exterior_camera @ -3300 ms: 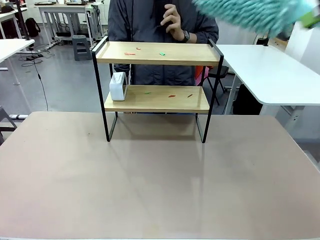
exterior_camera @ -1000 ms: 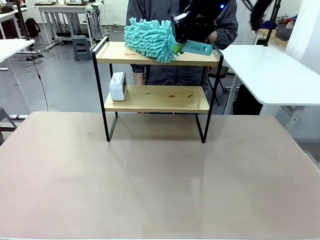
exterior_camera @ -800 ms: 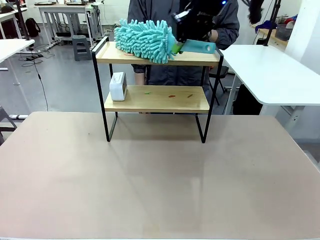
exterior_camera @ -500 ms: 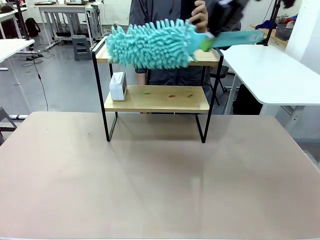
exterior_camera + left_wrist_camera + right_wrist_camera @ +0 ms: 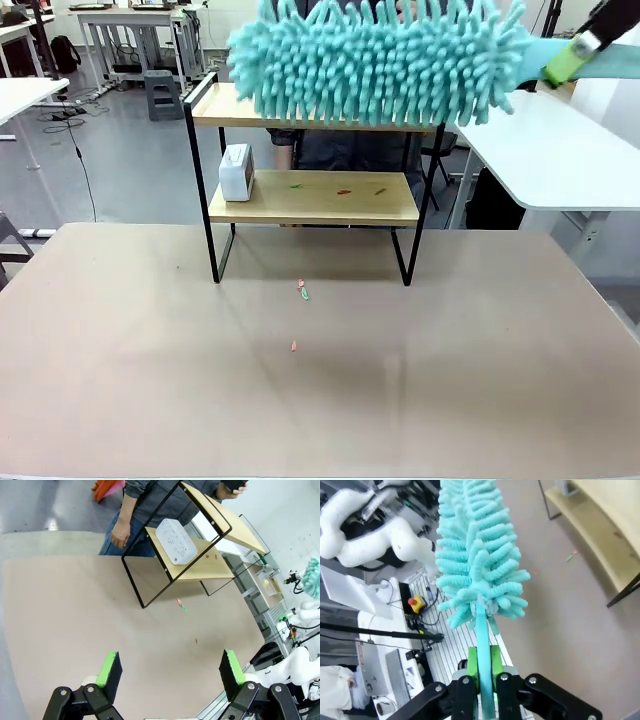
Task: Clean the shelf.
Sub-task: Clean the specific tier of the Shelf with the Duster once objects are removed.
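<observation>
The shelf [image 5: 320, 198] stands at the table's far side; small coloured scraps [image 5: 344, 191] lie on its lower wooden board. A fluffy teal duster [image 5: 380, 60] hangs in the air in front of the top board [image 5: 225, 106] and hides most of it. Its handle runs up to the right into my right gripper [image 5: 585, 45]. In the right wrist view that gripper [image 5: 483, 662] is shut on the duster's handle [image 5: 482, 630], head pointing away. My left gripper [image 5: 170, 667] hovers open over the table, well short of the shelf [image 5: 200, 567].
A white box [image 5: 236, 172] sits at the left end of the lower board. Three small scraps [image 5: 302, 290] lie on the brown table [image 5: 150, 380] in front of the shelf. A person [image 5: 345, 150] stands behind it. White tables stand to the right [image 5: 540, 140].
The duster swept across the top board, then swung off it toward the camera and to the right. Scraps now lie on the table in front of the shelf.
</observation>
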`<action>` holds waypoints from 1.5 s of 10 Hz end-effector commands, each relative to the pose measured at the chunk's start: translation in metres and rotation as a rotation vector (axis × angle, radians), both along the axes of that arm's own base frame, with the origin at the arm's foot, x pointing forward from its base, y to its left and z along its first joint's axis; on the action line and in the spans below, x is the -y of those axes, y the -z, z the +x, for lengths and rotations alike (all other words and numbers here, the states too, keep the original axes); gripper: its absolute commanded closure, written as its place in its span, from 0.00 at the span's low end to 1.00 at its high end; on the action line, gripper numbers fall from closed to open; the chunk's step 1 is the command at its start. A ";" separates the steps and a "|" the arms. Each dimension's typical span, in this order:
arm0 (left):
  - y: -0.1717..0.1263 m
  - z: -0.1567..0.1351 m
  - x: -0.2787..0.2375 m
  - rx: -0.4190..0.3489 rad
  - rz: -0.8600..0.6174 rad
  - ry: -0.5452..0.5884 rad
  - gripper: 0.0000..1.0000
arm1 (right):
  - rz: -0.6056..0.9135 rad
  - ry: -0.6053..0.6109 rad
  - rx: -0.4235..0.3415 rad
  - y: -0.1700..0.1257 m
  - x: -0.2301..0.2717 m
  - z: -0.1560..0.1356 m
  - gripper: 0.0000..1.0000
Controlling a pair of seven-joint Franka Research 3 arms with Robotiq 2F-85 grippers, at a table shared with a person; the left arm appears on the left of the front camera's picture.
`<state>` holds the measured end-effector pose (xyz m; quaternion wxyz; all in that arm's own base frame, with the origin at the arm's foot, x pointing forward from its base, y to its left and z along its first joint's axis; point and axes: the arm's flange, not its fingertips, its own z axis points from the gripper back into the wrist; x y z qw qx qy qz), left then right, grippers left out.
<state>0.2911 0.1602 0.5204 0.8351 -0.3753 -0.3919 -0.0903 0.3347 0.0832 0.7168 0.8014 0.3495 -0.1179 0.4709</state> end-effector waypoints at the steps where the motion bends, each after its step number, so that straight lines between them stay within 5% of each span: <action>1: 0.000 0.001 0.002 0.026 -0.004 0.009 0.00 | 0.114 0.053 -0.005 0.012 0.009 -0.001 0.87; 4: 0.000 0.001 0.002 0.026 -0.004 0.009 0.00 | 0.388 0.598 0.031 0.013 0.150 -0.057 0.87; 6: 0.000 0.001 0.002 0.026 -0.004 0.009 0.00 | 0.354 0.946 -0.053 0.064 0.208 -0.091 0.87; 8: 0.000 0.001 0.002 0.026 -0.004 0.009 0.00 | 0.143 1.161 -0.192 0.129 0.219 -0.070 0.87; 11: 0.000 0.001 0.002 0.026 -0.004 0.009 0.00 | -0.081 0.976 -0.377 0.175 0.173 0.012 0.87; 12: 0.000 0.001 0.002 0.026 -0.004 0.009 0.00 | 0.045 1.086 -0.220 0.177 0.223 -0.056 0.87; 15: 0.000 0.001 0.002 0.026 -0.004 0.009 0.00 | 0.045 1.086 -0.220 0.177 0.223 -0.056 0.87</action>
